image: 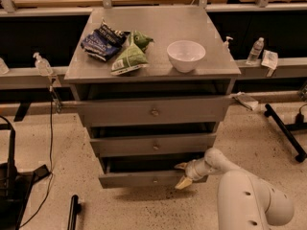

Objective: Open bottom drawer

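Grey metal cabinet fills the middle of the camera view. On its top sit a white bowl at 1 o'clock and snack bags at 11 o'clock. The bottom drawer is at 6 o'clock and sticks out a little. The gripper is at 5 o'clock, at the drawer's right end, with its fingers spread apart.

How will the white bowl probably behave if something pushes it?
The white bowl looks rigid, perhaps breakable. It seems empty, so likely light and apt to slide on the smooth cabinet top. The gripper is low, at the bottom drawer.
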Robot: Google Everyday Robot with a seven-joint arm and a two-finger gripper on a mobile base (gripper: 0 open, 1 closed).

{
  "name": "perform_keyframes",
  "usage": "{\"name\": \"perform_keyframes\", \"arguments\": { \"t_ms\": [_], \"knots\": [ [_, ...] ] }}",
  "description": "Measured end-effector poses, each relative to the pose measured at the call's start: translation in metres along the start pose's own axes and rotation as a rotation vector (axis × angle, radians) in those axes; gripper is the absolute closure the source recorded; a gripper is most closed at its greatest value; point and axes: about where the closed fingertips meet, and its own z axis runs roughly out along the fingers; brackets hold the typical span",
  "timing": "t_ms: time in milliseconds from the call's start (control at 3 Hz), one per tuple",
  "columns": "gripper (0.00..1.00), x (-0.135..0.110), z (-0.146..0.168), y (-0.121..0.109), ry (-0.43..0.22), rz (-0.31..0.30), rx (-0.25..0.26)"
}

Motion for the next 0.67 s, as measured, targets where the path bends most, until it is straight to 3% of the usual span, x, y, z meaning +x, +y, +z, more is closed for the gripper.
{"name": "perform_keyframes", "arguments": {
  "t_ms": [667],
  "knots": [
    [0.00,0.0072,0.0072,0.0118,0.055,0.009,-0.052]
  ]
}}
